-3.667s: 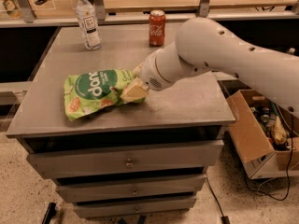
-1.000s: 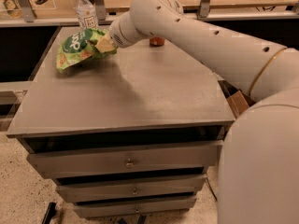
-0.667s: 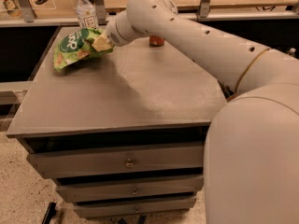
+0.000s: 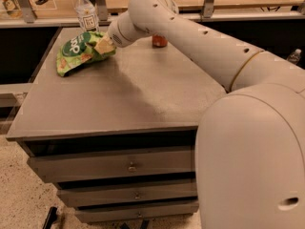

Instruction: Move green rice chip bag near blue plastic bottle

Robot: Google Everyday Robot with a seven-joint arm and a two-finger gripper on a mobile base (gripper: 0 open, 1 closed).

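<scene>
Camera view: end effector (image 4: pixel 104 45) releases green rice chip bag (image 4: pixel 76 52), far-left corner of desk (image 4: pixel 124 104), near blue plastic bottle (image 4: pixel 86 14); arm (image 4: pixel 190 28) half-hides red can (image 4: pixel 160 42).

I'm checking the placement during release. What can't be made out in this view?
Camera view; the gripper is opening on the green rice chip bag at its right end, at the table's far left.
The blue plastic bottle: base hidden behind the bag, gap unclear.
Bag underside: hidden; resting or lifted, cannot tell.
The red can: mostly covered by the arm.
Bottle label print: too small.
</scene>
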